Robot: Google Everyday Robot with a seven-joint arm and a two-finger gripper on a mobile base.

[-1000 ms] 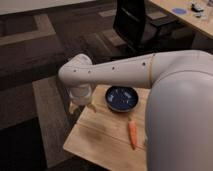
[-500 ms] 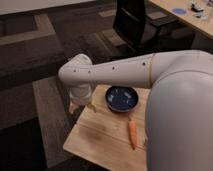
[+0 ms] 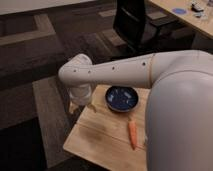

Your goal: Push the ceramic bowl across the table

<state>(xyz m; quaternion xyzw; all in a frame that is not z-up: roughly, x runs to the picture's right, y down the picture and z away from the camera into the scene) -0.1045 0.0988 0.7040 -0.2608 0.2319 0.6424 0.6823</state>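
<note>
Bowl [image 3: 122, 98] sits at three o'clock from the gripper [image 3: 82, 102], near it on the table [image 3: 100, 136]; gripper hangs over the table's ten o'clock corner, spread impossible to tell.

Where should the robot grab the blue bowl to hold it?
Probably the rim, from above, on the side nearest the gripper, which hangs beside it at the table edge. The ceramic bowl sits upright, wide and shallow, so only its rim fits between two fingers.
</note>
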